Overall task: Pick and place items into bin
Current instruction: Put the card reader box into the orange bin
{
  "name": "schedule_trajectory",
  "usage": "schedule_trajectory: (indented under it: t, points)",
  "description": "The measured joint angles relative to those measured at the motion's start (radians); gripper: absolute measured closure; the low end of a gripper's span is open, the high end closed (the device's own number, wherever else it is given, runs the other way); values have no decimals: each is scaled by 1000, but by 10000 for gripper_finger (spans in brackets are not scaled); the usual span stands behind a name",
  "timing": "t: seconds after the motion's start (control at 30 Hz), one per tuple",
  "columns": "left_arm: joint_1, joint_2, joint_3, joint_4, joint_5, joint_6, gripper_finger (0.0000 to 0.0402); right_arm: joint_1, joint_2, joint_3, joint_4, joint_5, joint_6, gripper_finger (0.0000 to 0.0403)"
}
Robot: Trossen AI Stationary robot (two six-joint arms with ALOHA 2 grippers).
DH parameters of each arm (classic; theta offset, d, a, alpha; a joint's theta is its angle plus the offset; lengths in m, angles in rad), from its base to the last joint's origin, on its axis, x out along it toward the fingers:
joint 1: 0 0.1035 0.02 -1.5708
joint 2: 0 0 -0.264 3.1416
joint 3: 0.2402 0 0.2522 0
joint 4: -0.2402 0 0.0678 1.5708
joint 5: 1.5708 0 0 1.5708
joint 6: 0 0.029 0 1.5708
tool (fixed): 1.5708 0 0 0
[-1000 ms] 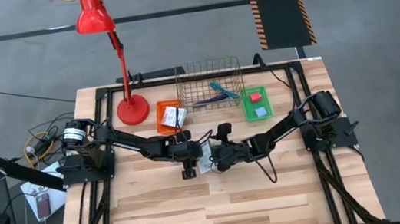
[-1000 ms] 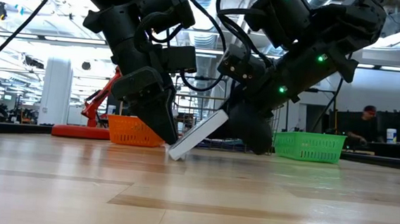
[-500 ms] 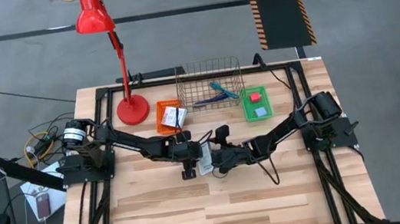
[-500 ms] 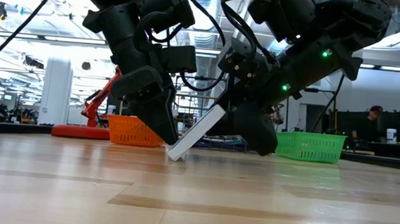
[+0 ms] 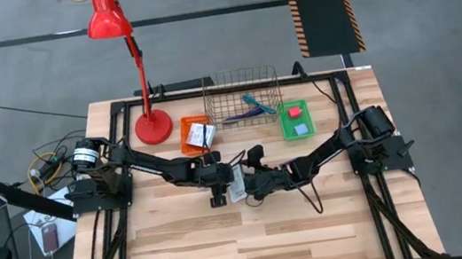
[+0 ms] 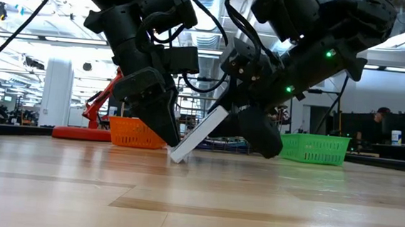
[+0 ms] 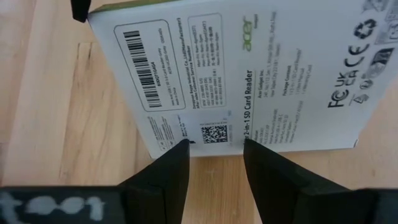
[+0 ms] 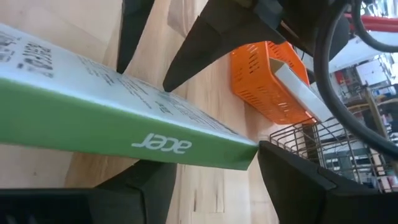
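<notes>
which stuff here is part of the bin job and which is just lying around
Job: white SD card reader box, propped on edge between left gripper and right gripper; orange bin; wire basket; green bin.

Lying about: red desk lamp.

Flat white cardboard packet (image 7: 249,81) with dark print fills most of the frame, tilted, printed face toward the camera. Barcode label near one corner; QR code close to the edge by the fingers; a line reading "SD Card Reader"; a pale green "acer" logo; FC, UKCA, CE and recycling marks along the far side. Left gripper (image 7: 214,171) in the foreground: two dark fingers (image 7: 163,174) spread apart, their tips meeting the packet's near edge either side of the QR code. Light wooden bench (image 7: 43,99) of jointed planks shows beside and beneath the packet.
</notes>
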Motion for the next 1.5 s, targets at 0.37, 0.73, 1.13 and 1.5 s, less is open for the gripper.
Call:
schedule_trajectory:
  t: [0.37,0.73,1.13,1.5]
  points:
    - [0,0,0,0,0,0,258,15,0,0,38,-19,-110,184]
    - [0,0,0,0,-2,0,258,17,0,0,38,-20,-149,184]
    - [0,0,0,0,-3,0,258,15,0,0,40,-13,-157,184]
    - [0,0,0,0,-3,0,258,15,0,0,42,-17,-235,184]
